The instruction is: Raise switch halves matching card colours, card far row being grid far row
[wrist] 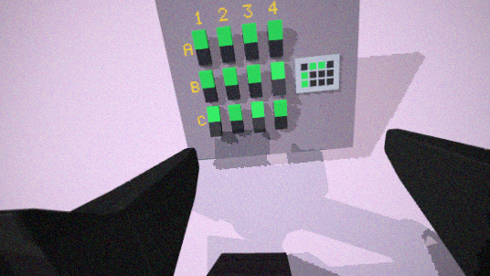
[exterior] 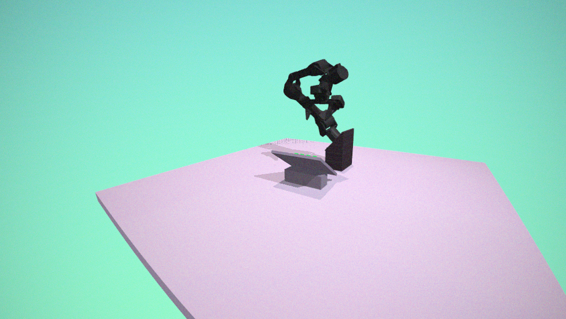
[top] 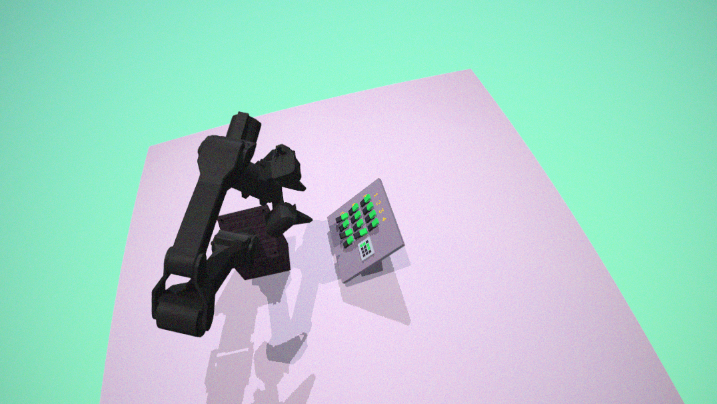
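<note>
The grid of twelve switches [wrist: 242,78] sits on a tilted grey panel [wrist: 320,123], rows lettered A to C and columns numbered 1 to 4, and the small card [wrist: 317,73] lies just beside the grid at the end of rows A and B. The card shows green in its far row at the second and third squares and in its middle and near rows at the first square; every other square is dark grey. Which half of each switch stands raised cannot be read reliably from these views, so how many differ from the card is uncertain. Nothing suggests any pressing has begun: the gripper [wrist: 292,201] hovers well short of the panel, above the table [wrist: 69,91], its fingers spread wide and holding nothing. By that judgement the whole task remains.
</note>
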Robot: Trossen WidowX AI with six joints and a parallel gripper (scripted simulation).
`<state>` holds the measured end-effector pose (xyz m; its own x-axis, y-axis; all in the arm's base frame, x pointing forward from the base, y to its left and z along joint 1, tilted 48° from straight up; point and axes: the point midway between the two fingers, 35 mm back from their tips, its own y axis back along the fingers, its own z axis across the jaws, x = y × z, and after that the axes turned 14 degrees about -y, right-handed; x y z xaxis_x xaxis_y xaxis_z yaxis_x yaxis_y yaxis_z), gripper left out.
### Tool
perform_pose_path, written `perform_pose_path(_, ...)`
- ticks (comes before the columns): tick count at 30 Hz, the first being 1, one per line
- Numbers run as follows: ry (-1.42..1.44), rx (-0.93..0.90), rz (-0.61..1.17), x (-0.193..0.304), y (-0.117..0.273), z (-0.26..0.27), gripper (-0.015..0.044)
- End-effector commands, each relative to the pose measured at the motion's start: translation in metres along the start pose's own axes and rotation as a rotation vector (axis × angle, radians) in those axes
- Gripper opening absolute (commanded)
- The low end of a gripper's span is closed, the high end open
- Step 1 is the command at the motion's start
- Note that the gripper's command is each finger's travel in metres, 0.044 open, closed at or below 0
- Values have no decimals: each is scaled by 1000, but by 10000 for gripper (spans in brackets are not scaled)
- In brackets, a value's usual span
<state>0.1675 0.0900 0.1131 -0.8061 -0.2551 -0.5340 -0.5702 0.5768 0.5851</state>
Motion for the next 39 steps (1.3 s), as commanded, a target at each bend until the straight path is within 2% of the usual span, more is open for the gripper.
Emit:
perform_pose_path(1,0,-1,1,-1,-2,2,374)
perform_pose_path(10,-4,18,9,-29,-102,72,137)
perform_pose_path(15,-5,21,8,-30,-107,73,6)
perform_pose_path(19,-5,21,10,-30,-109,73,0)
perform_pose_path(23,-5,28,31,-30,-140,72,0)
perform_pose_path(39,-6,29,31,-30,-157,71,0)
